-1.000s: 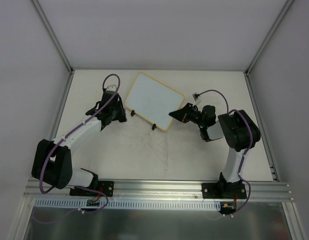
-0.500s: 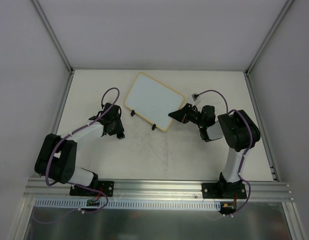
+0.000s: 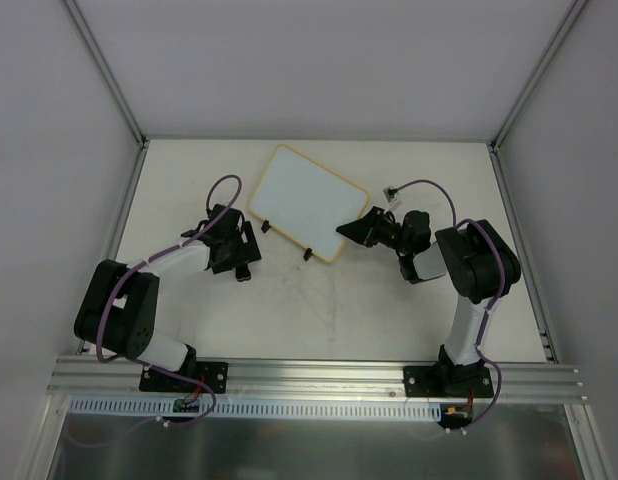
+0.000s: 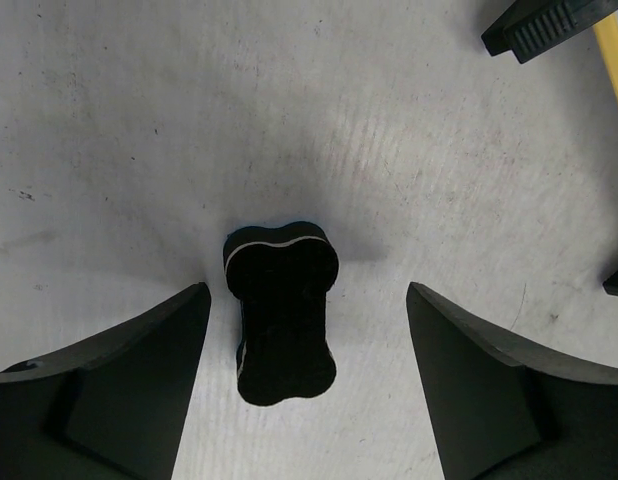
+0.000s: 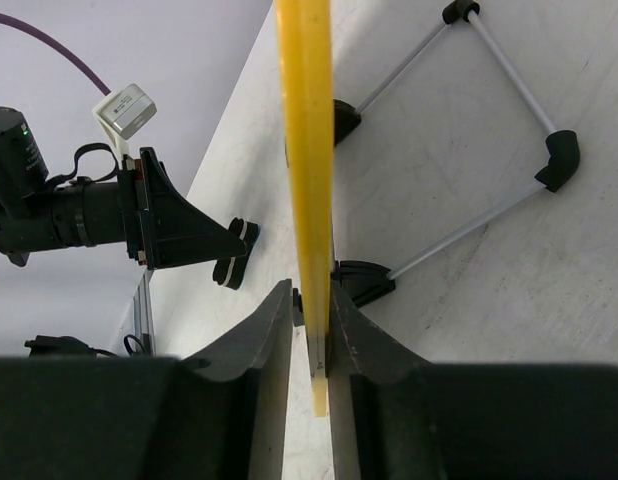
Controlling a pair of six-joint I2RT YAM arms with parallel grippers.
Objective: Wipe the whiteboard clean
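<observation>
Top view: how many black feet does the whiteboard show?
2, both on the whiteboard's near edge: left foot, and right foot nearer the right gripper. More may hide underneath.

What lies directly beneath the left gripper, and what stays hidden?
A small black eraser rests on the table below the left gripper, between its open jaws. The eraser's underside is hidden.

Bright, even light; soft shadows; blurred foregrounds.

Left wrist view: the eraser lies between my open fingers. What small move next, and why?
Probably lift the left gripper straight up. The whiteboard looks blank from above, the eraser rests on the table untouched, and the right gripper holds the board's edge.
</observation>
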